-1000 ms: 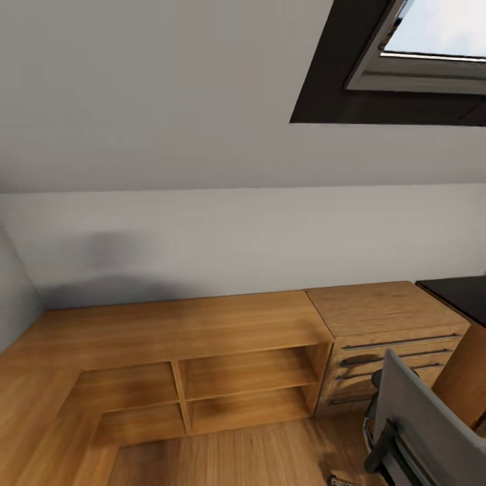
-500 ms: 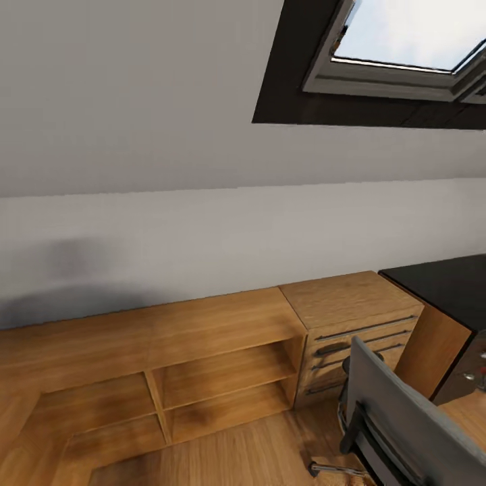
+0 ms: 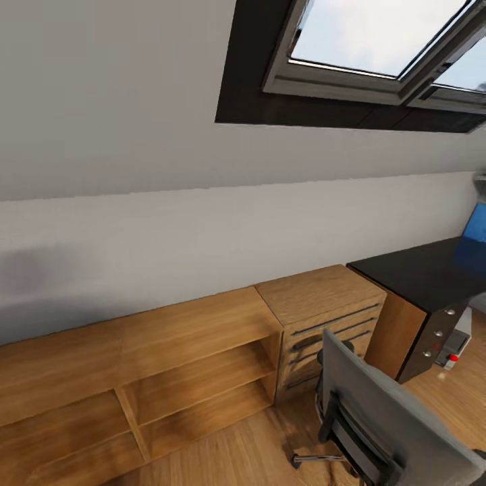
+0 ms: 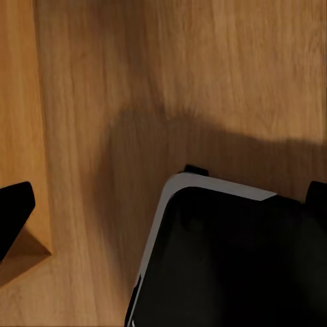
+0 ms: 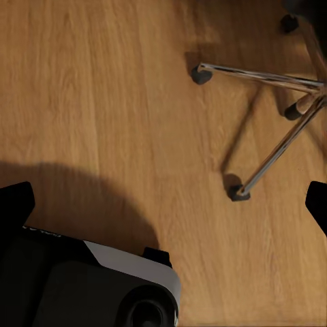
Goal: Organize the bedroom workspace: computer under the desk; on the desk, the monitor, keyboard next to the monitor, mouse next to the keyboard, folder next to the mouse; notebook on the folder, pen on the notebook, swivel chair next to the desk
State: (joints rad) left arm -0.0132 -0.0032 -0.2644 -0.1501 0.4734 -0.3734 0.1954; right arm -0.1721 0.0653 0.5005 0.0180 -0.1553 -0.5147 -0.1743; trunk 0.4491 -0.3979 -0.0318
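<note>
The swivel chair stands on the wood floor just before the black table, back toward the robot. On casters, it should roll easily; push at the stiff backrest. Neither tool is clenched.

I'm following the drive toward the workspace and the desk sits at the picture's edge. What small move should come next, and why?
Probably keep turning the base rightward. The desk shows just its black corner at the head view's right edge, and the swivel chair is cut off at the lower right, its chrome base close to the right arm. Centring them would likely let the seat and desk top be checked before reaching.
</note>
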